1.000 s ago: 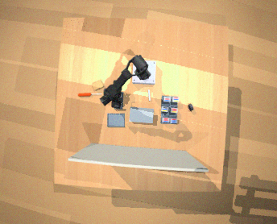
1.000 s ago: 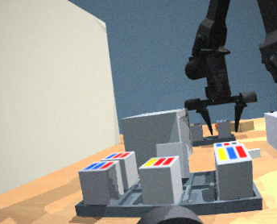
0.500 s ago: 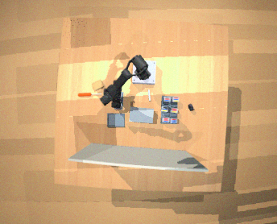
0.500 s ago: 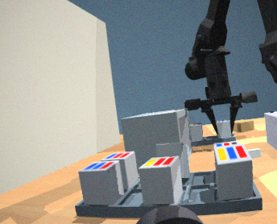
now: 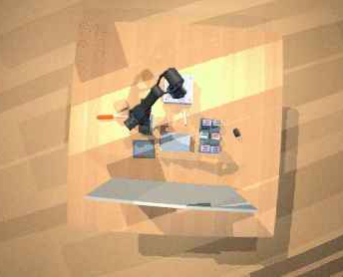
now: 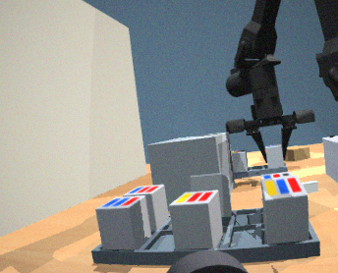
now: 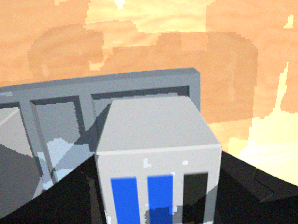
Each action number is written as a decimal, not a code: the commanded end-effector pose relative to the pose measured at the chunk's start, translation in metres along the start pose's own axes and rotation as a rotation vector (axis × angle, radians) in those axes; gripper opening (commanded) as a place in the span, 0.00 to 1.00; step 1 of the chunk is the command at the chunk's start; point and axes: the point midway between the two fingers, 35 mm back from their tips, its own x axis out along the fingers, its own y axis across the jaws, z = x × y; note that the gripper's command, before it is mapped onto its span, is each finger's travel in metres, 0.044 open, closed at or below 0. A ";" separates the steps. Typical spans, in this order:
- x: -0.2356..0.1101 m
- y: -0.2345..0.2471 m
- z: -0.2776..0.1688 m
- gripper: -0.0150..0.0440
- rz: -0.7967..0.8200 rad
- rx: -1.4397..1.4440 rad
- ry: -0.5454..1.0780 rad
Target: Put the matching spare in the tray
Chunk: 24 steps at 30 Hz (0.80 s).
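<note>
My gripper (image 6: 275, 158) (image 7: 153, 153) is shut on a light grey block (image 7: 157, 122) (image 6: 274, 151) with blue, blue and black stripes. The block is at the end compartment of the far rack (image 7: 140, 77); I cannot tell whether it is raised. Another grey block (image 7: 15, 155) (image 6: 240, 161) stands in that rack. The dark shallow tray (image 5: 144, 148) is just below the arm's gripper end in the overhead view. A big grey box (image 5: 174, 141) (image 6: 184, 157) stands beside it. I cannot make out the mounted unit or a code on its back.
A second rack (image 5: 209, 140) (image 6: 309, 249) holds several striped grey blocks. A long pale panel (image 5: 167, 193) (image 6: 61, 118) stands along one side. An orange-handled tool (image 5: 105, 117), a tan block (image 5: 121, 105), a white strip (image 5: 184, 118) and a small dark object (image 5: 236, 133) lie around.
</note>
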 end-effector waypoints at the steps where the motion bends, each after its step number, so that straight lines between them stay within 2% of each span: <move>1: -0.019 0.004 0.005 0.25 0.012 0.000 -0.013; 9: -0.072 0.002 0.002 0.25 0.011 0.000 -0.013; 18: -0.074 0.000 0.000 0.25 0.005 -0.001 -0.007; 24: -0.099 0.004 0.002 0.25 0.007 0.000 -0.009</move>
